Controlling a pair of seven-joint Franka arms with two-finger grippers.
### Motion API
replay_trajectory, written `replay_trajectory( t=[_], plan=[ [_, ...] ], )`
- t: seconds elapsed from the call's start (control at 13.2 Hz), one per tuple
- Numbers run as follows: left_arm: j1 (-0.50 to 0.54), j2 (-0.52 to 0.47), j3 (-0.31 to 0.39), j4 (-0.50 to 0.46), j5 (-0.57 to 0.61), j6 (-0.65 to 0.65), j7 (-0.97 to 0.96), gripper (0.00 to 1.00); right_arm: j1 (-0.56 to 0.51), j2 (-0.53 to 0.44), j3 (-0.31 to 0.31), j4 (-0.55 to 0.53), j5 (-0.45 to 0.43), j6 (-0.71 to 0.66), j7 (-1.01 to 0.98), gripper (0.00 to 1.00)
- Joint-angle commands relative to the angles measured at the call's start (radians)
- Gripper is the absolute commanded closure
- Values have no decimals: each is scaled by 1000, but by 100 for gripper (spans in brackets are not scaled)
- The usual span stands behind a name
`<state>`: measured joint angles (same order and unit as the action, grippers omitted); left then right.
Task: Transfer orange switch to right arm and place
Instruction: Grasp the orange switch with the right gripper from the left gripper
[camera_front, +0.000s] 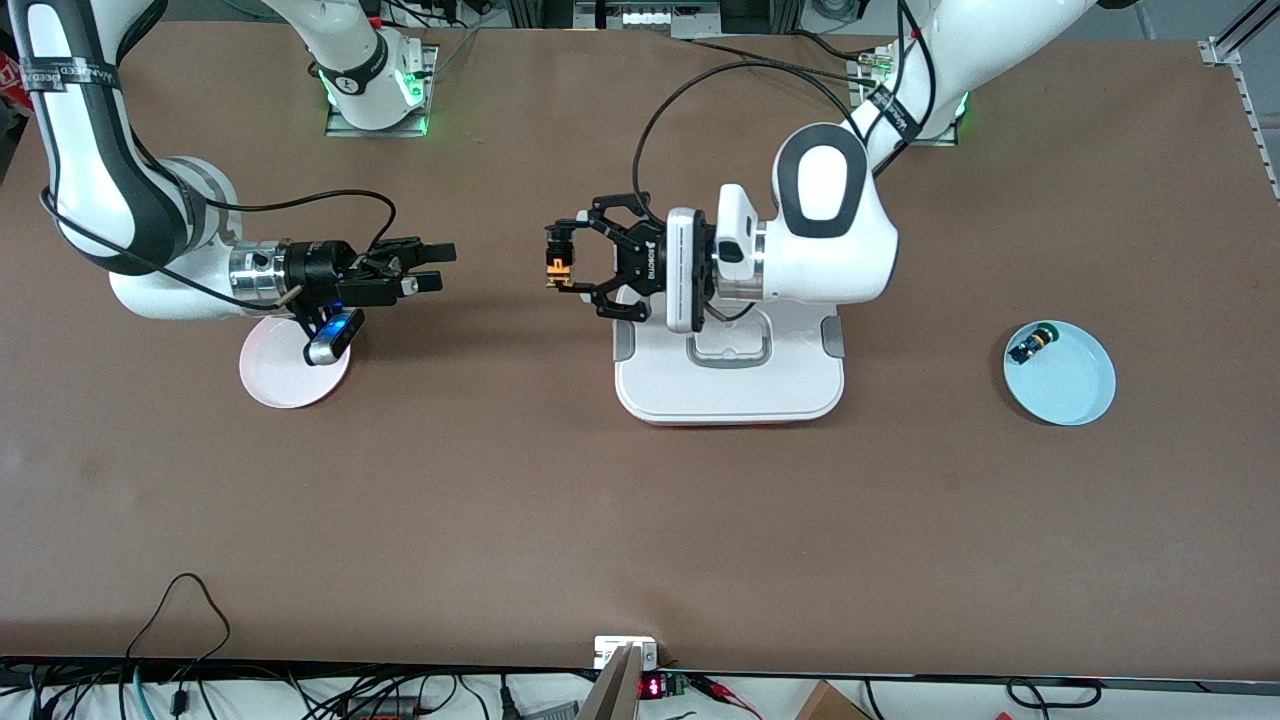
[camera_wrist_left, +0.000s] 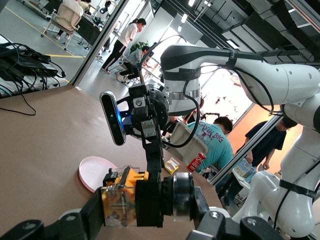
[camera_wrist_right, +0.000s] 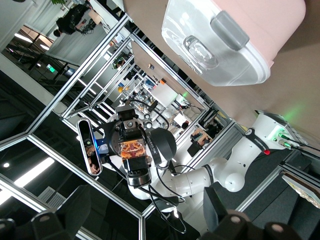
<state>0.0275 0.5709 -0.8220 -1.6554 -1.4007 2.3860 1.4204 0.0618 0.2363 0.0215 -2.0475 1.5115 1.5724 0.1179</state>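
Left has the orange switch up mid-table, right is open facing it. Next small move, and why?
Probably ease the right gripper toward the orange switch. The left gripper holds it in the air above the table, near the white box, and a clear gap remains between the two grippers. The right fingers are open and aimed at it, so closing in comes before gripping.

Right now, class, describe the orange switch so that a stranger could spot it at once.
Find the white lidded box mid-table. Just above it, the left gripper is shut on the orange switch, a small black-and-orange part. The similar button lies in the blue plate.
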Motion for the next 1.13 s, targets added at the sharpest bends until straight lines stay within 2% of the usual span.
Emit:
replay_trajectory(
  t=[0.0, 0.45, 0.76, 1.06],
  plan=[
    [-12, -23, 3, -1, -53, 16, 29, 88, 12, -29, 37, -22, 26, 28, 25, 0],
    [-17, -20, 3, -1, -54, 16, 20, 88, 32, -28, 95, -19, 94, 72, 77, 0],
    [-14, -20, 3, -3, -54, 15, 19, 88, 49, -29, 146, -16, 134, 161, 77, 0],
    [-14, -20, 3, -4, -54, 15, 22, 88, 50, -29, 159, -13, 194, 189, 80, 0]
  ],
)
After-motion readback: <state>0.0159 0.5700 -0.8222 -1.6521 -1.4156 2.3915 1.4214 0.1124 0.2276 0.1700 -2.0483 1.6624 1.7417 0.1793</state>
